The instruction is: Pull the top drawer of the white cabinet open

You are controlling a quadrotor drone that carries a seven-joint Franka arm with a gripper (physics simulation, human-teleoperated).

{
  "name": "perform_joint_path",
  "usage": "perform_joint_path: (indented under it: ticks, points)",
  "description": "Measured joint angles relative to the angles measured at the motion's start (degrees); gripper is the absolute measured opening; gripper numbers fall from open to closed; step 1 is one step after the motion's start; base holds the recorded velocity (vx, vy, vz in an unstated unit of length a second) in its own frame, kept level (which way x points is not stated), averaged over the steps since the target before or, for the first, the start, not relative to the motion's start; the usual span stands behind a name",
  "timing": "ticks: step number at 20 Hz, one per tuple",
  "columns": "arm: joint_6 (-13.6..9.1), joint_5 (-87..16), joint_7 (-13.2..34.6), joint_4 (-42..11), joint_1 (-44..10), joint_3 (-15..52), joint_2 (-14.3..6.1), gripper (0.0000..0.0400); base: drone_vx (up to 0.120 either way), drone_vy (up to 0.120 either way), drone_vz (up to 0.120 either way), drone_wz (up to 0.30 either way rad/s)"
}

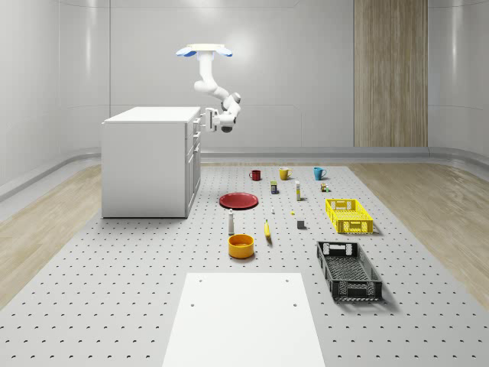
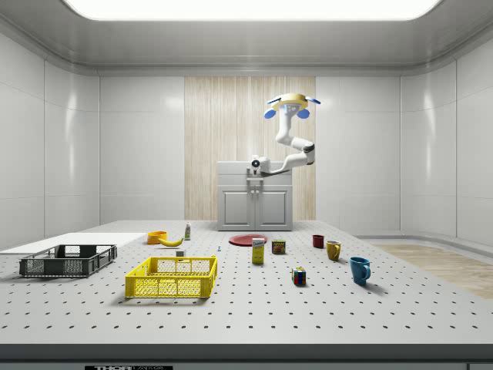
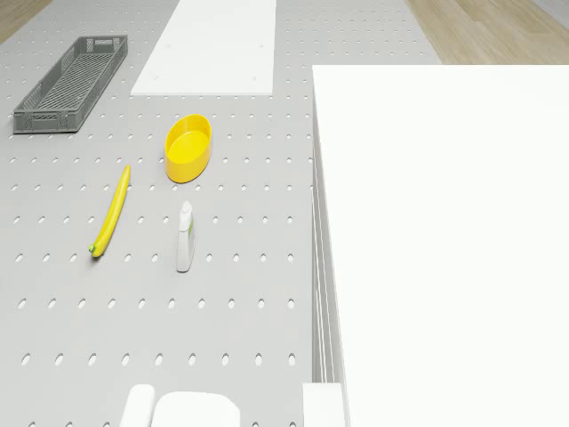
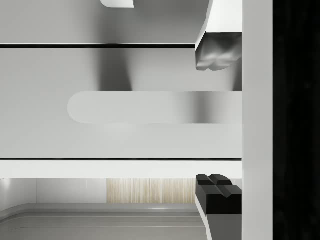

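The white cabinet stands at the whole-scene view's left, its drawer fronts facing right. My drone hovers above and just beyond its front edge, with the arm bent down toward the top drawer. My gripper is level with that drawer's front. In the wrist view the gripper is open. One of its fingers lies on either side of the rounded drawer handle, with a gap to each. The side view has the gripper at the cabinet's upper front.
On the pegboard floor in front of the cabinet lie a red plate, a white bottle, a banana and a yellow bowl. Further out are mugs, a yellow crate, a black crate and a white slab.
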Motion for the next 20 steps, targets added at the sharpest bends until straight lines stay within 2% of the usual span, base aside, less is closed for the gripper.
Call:
perform_joint_path:
  ticks: [13,20]
  points:
    - [0.41,-0.21,1.02,0.61,0.73,0.37,-0.46,0.0305,0.000,0.000,0.000,0.000]
    - [1.61,0.32,1.02,-0.13,1.05,1.18,-0.59,0.0305,0.000,0.000,0.000,0.000]
